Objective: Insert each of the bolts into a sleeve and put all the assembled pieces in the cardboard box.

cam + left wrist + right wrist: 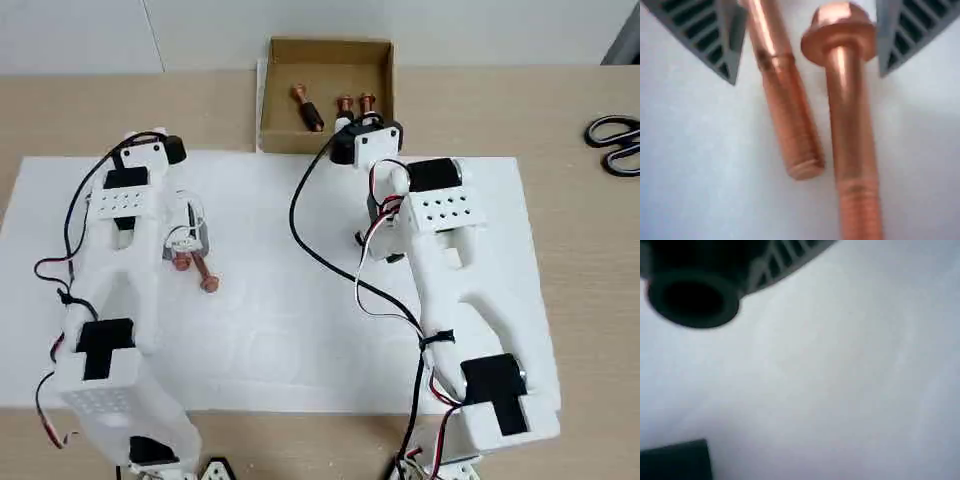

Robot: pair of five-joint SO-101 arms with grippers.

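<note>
Two copper bolts [197,270] with flanged heads lie side by side on a white foam sheet [280,340]. The left gripper [186,240] stands over them with its jaws apart, one on either side of the pair. One black sleeve [692,300] sits against the right gripper [378,246]; whether it is clamped cannot be told. Farther back, the cardboard box [275,90] holds three assembled pieces [345,105]. Scissors [615,140] lie at the table's [580,250] far right edge.
</note>
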